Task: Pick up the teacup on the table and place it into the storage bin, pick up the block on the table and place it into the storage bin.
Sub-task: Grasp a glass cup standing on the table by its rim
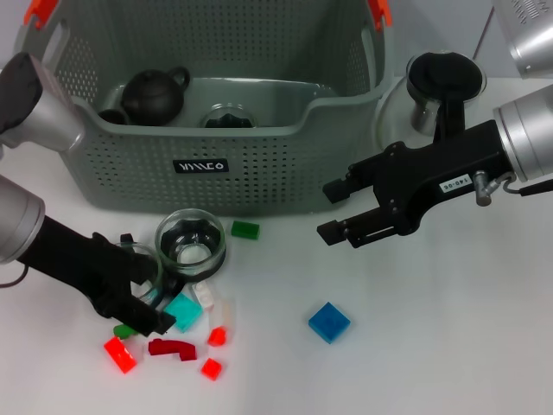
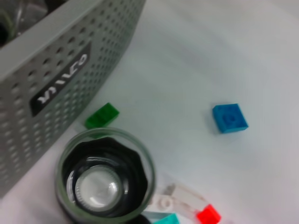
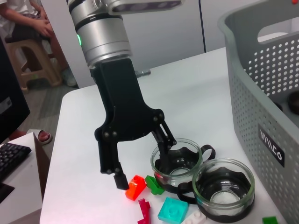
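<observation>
Left gripper [image 3: 142, 168] open astride one teacup [image 3: 176, 163] near table's front-left; could jostle neighbouring teacup [image 1: 190, 241]. Right gripper [image 1: 335, 210] open, idle.

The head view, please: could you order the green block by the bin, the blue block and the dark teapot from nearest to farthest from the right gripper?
From the open right gripper, hovering beside the storage bin:
1. Green block, on the table by the bin's front wall.
2. Blue block, alone on the table below the gripper; a narrow call with the green one.
3. Dark teapot, inside the bin, far corner.
</observation>
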